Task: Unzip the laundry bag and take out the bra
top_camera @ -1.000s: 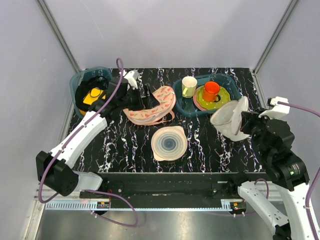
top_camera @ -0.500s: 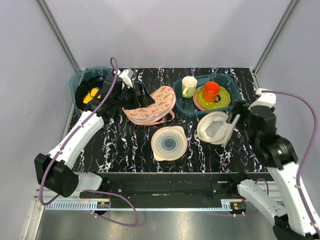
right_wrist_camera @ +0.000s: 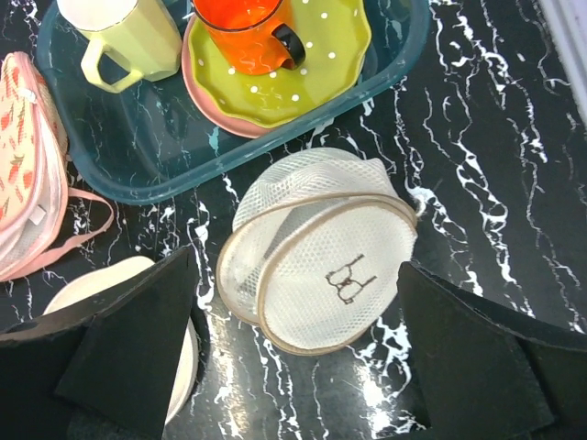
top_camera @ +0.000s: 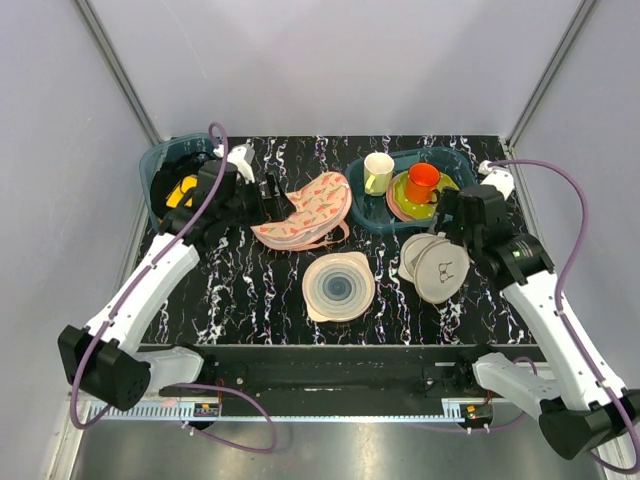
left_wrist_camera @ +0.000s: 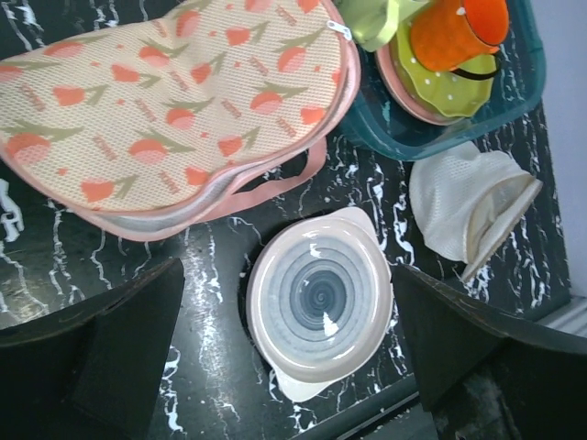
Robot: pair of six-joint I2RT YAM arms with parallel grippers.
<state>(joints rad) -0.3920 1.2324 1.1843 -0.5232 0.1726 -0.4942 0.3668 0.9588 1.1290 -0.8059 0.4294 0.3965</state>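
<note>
Lying loose, laundry bag (right_wrist_camera: 316,249), between spread right fingers (right_wrist_camera: 119,353)

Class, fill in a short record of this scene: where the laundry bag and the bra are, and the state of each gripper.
laundry bag: on the table, just on the near side of the teal tray, its flat face gaping from the dome
bra: in the teal bin at far left, outside the bag
left gripper: open, empty
right gripper: open, empty, not touching the bag
</note>
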